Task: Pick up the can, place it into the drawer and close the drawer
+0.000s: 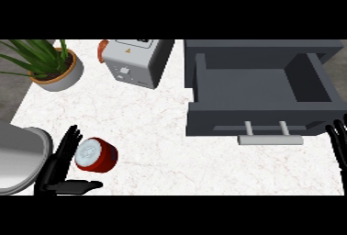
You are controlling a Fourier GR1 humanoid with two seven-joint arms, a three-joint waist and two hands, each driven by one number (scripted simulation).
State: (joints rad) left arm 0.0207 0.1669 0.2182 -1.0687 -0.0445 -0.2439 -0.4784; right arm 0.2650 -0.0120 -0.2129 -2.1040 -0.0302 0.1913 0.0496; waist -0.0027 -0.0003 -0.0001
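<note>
White marble counter [169, 151], open grey drawer [252, 88]

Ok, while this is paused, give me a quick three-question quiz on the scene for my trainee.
1. True or false: the drawer is shut.
2. The red can lies closest to: A) the toaster, B) the left hand, C) the potted plant.
3. Short answer: which hand shows nearer the drawer's handle?

Key
1. False: it stands pulled open, and nothing shows inside it.
2. B: the can lies right beside the open fingers.
3. The right hand, at the view's right edge.
</note>
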